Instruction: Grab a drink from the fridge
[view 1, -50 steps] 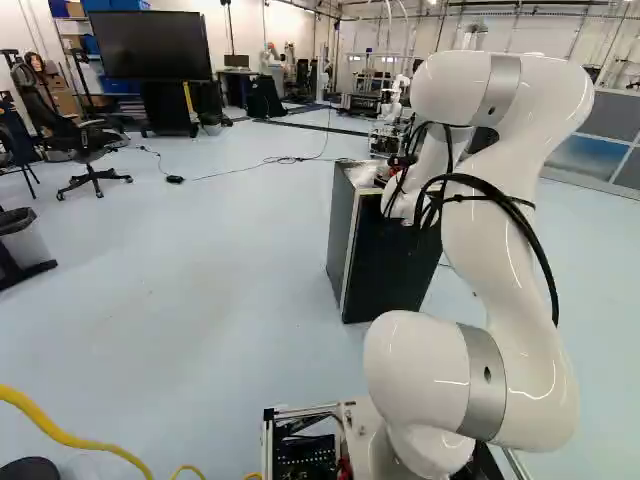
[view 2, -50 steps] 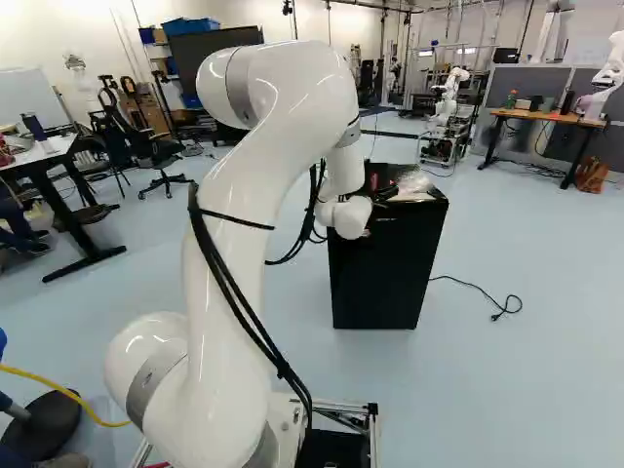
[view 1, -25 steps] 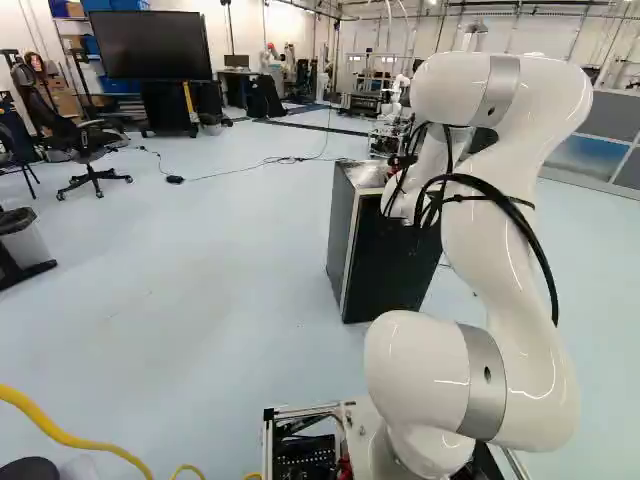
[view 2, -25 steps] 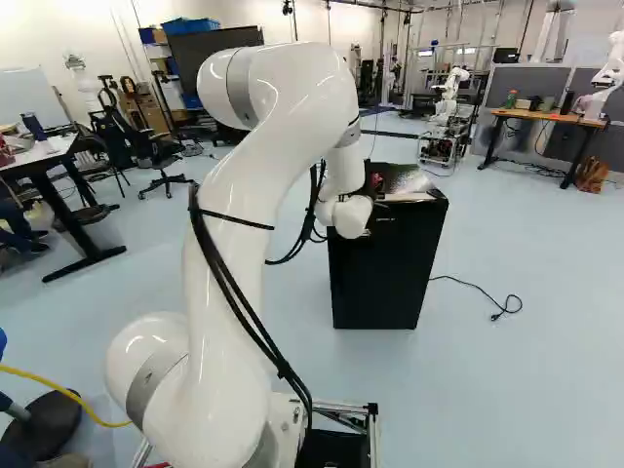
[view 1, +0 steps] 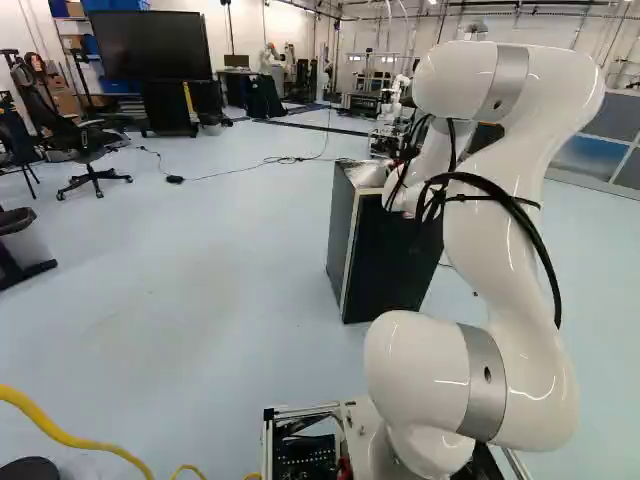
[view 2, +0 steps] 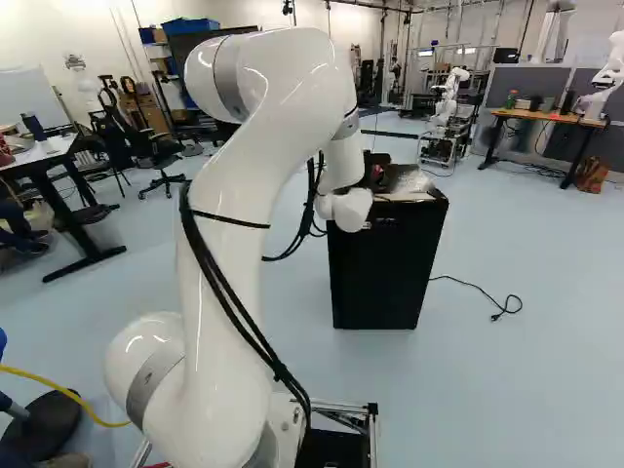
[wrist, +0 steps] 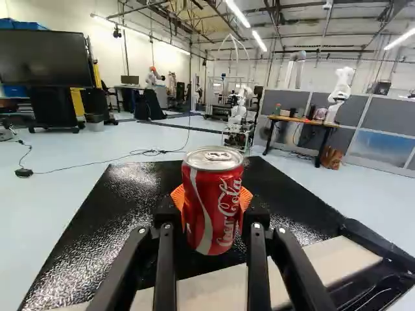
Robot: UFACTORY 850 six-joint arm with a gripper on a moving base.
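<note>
The arm [view 2: 229, 185] has risen slightly, with the hand [wrist: 212, 199] clamped on the can [wrist: 211, 223] over the fridge [view 2: 382, 273]; the grab looks made, leaving the carry.

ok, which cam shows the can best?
Wrist view: the red can is close up, lid and label visible, between the orange pads of the end effector. Right base view: a small red patch beside the arm, possibly the can. Left base view: can't make it out.
</note>
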